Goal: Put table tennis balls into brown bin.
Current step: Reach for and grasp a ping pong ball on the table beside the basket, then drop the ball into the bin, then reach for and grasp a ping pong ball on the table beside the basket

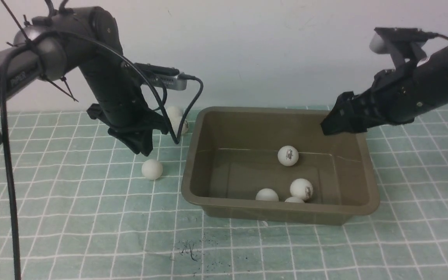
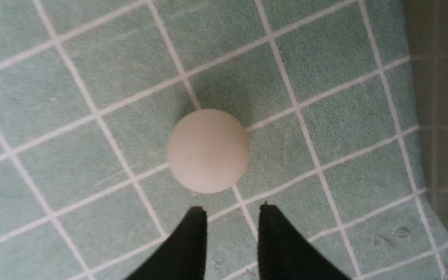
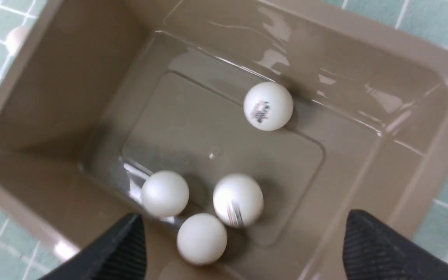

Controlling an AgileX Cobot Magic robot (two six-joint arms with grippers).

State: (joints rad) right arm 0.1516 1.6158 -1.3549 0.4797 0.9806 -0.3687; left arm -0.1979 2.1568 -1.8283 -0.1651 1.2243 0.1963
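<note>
Right gripper (image 3: 246, 216) spread wide over brown bin (image 3: 53, 97) w/ 4 matte white balls (image 3: 268, 105) inside, 2 w/ logos; left gripper (image 2: 230, 206) slightly parted.

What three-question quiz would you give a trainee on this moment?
1. How many table tennis balls lie inside the brown bin?
2. True or false: the right gripper holds a ball.
3. The ball nearest the left gripper lies: A in the bin, B on the mat, C clamped between its fingers.

Key: 1. Four. 2. False: its jaws stand open and empty above the bin. 3. B.
</note>
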